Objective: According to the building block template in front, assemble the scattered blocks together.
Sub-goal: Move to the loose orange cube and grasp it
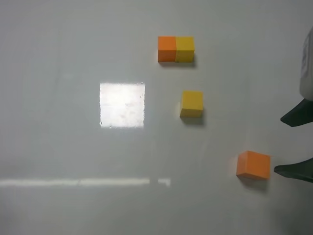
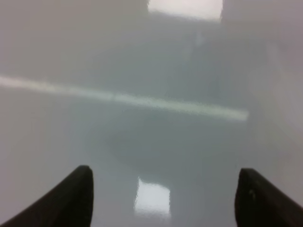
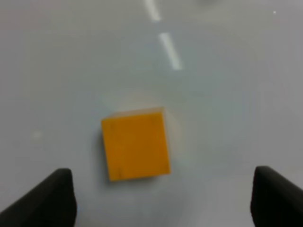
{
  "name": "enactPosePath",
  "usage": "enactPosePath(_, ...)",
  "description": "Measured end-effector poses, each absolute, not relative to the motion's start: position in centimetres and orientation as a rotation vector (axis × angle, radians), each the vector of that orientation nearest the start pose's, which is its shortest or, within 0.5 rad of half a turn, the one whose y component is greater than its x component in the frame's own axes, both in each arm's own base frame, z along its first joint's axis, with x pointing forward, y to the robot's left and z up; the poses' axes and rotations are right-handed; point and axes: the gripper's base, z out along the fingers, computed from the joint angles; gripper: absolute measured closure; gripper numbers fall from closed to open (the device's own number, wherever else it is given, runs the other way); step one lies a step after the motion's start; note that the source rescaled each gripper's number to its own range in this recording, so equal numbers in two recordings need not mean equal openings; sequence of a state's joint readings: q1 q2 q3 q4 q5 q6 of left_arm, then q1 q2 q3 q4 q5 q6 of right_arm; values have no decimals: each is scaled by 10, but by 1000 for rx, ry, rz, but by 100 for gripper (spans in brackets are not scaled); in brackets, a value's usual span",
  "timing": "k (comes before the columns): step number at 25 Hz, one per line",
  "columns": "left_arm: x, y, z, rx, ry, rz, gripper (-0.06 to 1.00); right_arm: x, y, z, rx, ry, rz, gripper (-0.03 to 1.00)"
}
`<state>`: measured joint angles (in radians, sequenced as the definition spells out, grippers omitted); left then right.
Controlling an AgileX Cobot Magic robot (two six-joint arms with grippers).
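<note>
Ahead of my right hand (image 1: 279,144) the pale tabletop (image 1: 58,205) carries the building block template (image 1: 176,49) farthest off, the yellow cube (image 1: 191,104) nearer, and the orange cube (image 1: 253,164) just beyond my spread fingertips, closer to one finger. Both cubes look light, rigid and matte; I judge two flat opposite faces the place to pinch. My left hand (image 2: 163,203) hangs open, holding nothing.

There's the right gripper (image 1: 278,144), jaws spread wide, tips level with each other, nothing clamped. And the left gripper (image 2: 163,171): jaws equally wide apart, nothing between them.
</note>
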<state>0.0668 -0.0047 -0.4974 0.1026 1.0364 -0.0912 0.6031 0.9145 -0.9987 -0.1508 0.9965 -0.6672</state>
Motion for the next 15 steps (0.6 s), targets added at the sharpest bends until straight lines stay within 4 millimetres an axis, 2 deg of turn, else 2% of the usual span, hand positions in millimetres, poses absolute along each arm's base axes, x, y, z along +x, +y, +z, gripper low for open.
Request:
enactPosePath(9,-5,8,279,-162,2009,107,32,166,101,351,-1495,1957,-209,-3)
enactPosePath(15,-5,8,279,-162,2009,107,32,168,104,332,-1525,1985,-200,-3)
